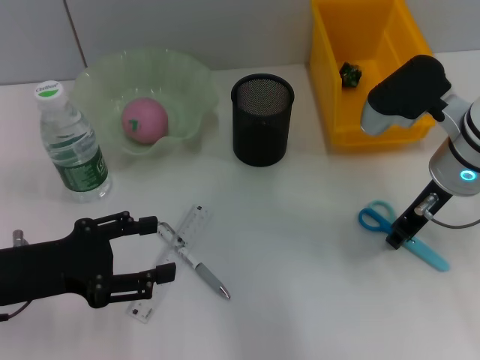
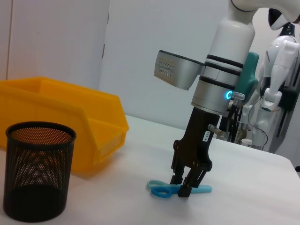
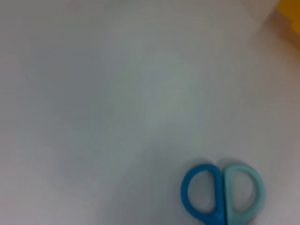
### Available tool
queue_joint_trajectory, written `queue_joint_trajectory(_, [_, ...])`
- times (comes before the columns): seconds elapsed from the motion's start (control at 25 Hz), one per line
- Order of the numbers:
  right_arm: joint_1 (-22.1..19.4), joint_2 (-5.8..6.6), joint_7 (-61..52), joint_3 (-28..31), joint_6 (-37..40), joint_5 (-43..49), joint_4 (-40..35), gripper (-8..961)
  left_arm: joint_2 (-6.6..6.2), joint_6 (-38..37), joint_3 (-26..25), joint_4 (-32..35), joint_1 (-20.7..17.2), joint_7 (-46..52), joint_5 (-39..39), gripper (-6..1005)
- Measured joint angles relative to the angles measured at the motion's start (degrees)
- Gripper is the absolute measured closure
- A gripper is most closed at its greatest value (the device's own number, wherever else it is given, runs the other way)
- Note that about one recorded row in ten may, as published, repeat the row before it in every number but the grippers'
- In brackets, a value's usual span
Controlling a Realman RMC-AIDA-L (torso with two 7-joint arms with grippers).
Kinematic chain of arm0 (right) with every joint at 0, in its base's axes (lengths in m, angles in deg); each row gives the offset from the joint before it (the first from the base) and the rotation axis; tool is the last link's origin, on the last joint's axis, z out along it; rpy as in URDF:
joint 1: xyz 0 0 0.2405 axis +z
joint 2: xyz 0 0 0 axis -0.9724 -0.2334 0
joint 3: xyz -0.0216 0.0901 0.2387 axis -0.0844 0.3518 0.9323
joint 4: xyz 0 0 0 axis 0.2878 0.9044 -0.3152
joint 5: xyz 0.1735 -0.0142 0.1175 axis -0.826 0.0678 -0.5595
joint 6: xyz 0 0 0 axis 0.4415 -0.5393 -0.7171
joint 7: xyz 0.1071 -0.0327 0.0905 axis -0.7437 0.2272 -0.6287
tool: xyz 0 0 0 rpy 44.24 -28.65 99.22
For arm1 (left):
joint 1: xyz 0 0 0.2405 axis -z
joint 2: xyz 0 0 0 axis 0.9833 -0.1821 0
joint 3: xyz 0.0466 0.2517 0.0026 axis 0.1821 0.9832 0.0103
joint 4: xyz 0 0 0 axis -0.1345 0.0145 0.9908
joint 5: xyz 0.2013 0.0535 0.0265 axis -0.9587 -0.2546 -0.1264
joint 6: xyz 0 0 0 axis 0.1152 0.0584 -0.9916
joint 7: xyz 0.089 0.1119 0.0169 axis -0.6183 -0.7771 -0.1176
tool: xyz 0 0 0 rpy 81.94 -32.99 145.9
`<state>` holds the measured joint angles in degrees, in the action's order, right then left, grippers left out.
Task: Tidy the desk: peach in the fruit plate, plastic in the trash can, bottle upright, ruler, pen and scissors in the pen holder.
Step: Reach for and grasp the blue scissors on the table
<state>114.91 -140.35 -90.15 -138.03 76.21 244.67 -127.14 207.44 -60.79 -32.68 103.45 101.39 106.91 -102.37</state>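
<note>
The peach [image 1: 144, 120] lies in the fruit plate [image 1: 184, 90] at the back left. Left of the plate, the bottle [image 1: 71, 146] stands upright. Near the front, the clear ruler [image 1: 193, 221] and a pen [image 1: 202, 271] lie crossed on the desk [image 1: 300, 300]. My left gripper [image 1: 161, 250] is open, its fingers to either side of their near ends. The blue scissors [image 1: 375, 219] [image 2: 161, 189] [image 3: 222, 194] lie flat at the right. My right gripper [image 1: 397, 238] [image 2: 182, 186] points down, part open around the scissors near the pivot. The pen holder [image 1: 261, 120] [image 2: 40, 173] stands at mid-back.
The yellow trash can [image 1: 367, 112] [image 2: 61, 117] stands at the back right with a small dark crumpled piece [image 1: 350, 73] inside. Bare tabletop lies between the pen holder and the scissors.
</note>
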Motion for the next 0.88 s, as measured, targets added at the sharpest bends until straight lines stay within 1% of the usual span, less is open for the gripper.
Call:
queue_joint_trajectory(0.28, [0.0, -0.03, 0.4, 0.0, 0.0, 0.0, 0.0, 611, 0.00, 0.0, 0.0, 0.0, 0.0, 0.0, 0.0, 190])
queue_joint_trajectory(0.4, [0.0, -0.03, 0.6, 0.0, 0.1, 0.0, -0.1, 662, 0.00, 0.0, -0.1, 0.0, 0.0, 0.0, 0.0, 190])
queue_joint_trajectory(0.6, [0.4, -0.01, 1.1, 0.1, 0.7, -0.7, -0.6, 702, 0.00, 0.0, -0.2, 0.0, 0.0, 0.0, 0.0, 190])
queue_joint_trajectory(0.76, [0.9, 0.02, 1.2, 0.2, 1.4, -0.9, -1.2, 711, 0.00, -0.1, -0.2, 0.1, 0.0, 0.0, 0.1, 190])
queue_joint_trajectory(0.88, [1.0, 0.06, 1.4, 0.7, 2.2, -1.3, -3.0, 715, 0.00, -0.1, -0.2, 0.1, 0.0, 0.0, 0.1, 190])
